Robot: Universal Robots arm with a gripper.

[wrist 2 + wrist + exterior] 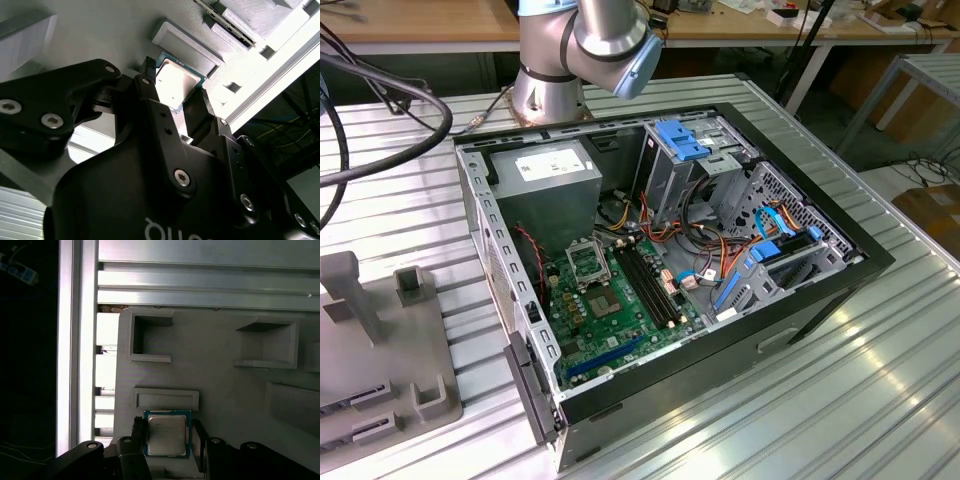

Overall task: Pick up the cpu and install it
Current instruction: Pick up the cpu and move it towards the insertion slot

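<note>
The cpu, a small square chip with a pale metal top and a green rim, lies flat on a grey moulded holder beside a low raised block. My gripper is over it, with one black finger against one edge and the other finger against the opposite edge. In the exterior view the motherboard lies in the open computer case, and its square socket with a silver frame stands uncovered.
Long black memory slots run beside the socket. A power supply, drive cages and loose cables crowd the case. A grey fixture sits on the ribbed metal table at the exterior view's left. The arm's base stands behind the case.
</note>
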